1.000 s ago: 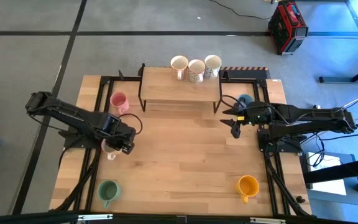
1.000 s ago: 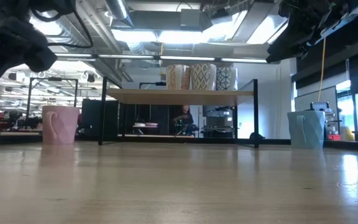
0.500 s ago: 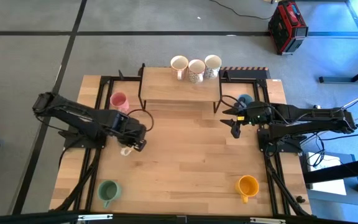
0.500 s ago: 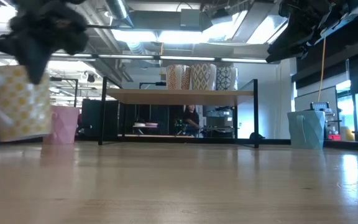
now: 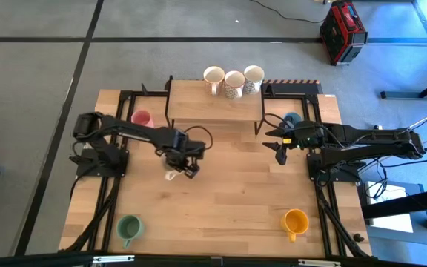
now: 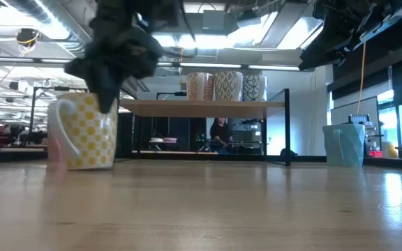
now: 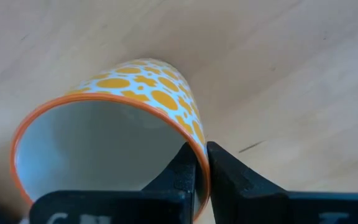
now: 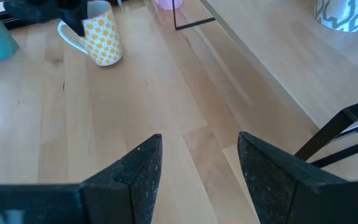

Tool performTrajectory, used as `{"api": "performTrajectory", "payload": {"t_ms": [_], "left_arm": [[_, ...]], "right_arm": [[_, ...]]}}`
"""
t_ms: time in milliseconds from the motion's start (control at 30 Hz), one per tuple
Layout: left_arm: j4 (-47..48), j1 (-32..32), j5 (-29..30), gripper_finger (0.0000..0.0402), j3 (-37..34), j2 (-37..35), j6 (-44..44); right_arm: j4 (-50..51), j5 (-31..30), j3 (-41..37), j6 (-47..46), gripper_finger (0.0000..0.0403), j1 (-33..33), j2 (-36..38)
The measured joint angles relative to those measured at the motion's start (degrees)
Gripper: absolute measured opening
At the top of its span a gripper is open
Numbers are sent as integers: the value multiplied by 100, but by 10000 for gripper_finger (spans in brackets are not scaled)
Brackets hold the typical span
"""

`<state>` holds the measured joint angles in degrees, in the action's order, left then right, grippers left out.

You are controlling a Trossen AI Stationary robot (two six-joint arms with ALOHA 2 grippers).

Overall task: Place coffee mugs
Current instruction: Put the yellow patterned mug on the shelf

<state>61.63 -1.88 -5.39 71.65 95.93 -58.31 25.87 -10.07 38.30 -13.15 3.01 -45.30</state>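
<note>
The wooden table carries a raised shelf with three mugs. Mid-table, the left gripper pinches the yellow-patterned mug by its rim. The right gripper hovers with fingers spread apart.

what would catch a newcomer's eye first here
The left tool, pinching the rim of a yellow-patterned mug over the middle of the table. Next, three mugs lined up on the raised shelf at the far edge.
</note>
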Motion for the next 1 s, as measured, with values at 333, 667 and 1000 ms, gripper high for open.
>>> {"api": "performTrajectory", "payload": {"t_ms": [333,667,1000], "left_arm": [[-78,273,-28,20,453,419,495],[-317,426,-13,84,442,432,361],[-130,526,113,104,438,-376,452]], "right_arm": [[45,2,0,-1,199,2,0],[160,2,-2,120,199,0,2],[180,3,-2,149,199,2,0]]}}
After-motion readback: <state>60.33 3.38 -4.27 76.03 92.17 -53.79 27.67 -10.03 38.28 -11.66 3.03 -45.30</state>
